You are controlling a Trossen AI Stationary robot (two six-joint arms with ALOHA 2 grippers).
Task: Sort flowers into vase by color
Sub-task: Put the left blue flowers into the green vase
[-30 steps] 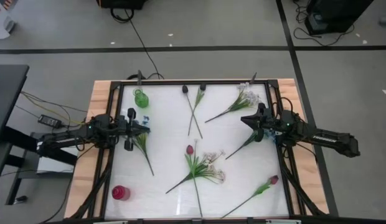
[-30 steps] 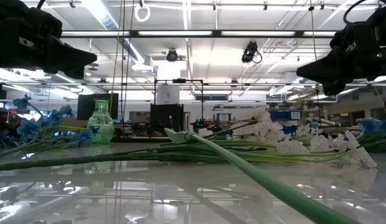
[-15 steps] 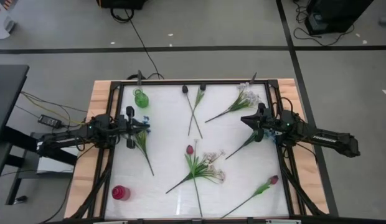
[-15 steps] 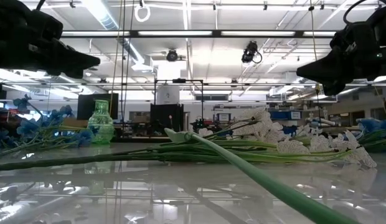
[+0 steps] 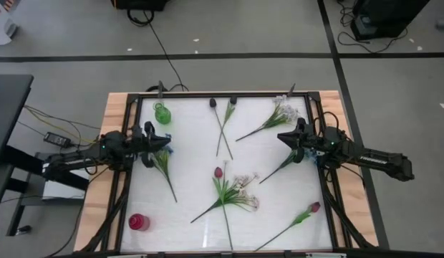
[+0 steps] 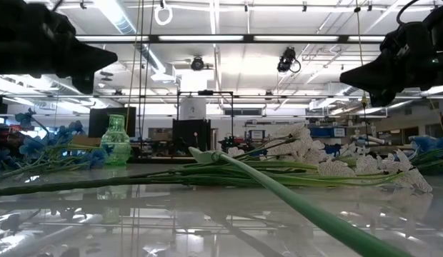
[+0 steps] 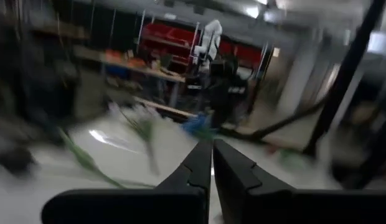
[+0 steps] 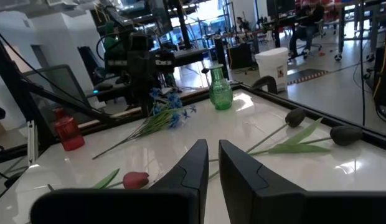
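Flowers lie flat and scattered on the white table. A blue flower (image 5: 165,163) lies just below my left gripper (image 5: 167,141), which hovers shut above its blossoms, apart from them. Two dark buds (image 5: 222,118) cross near the far edge, and a white spray (image 5: 283,111) lies at the far right. My right gripper (image 5: 280,135), slightly open, hovers over another stem (image 5: 279,166). A pink tulip (image 5: 218,173) and a white spray (image 5: 243,183) lie in the middle. Another tulip (image 5: 313,208) lies near right. A green vase (image 5: 162,112) stands far left and a red vase (image 5: 139,222) near left.
A black frame (image 5: 222,96) runs round the table top, with wooden borders outside it. In the low view a long green stem (image 6: 293,196) crosses the foreground. Open white surface lies between the blue flower and the dark buds.
My left gripper has rolled about its own axis while staying over the blue flower's blossoms; its wrist view is blurred by the motion. My right gripper has risen slightly. No flower has moved.
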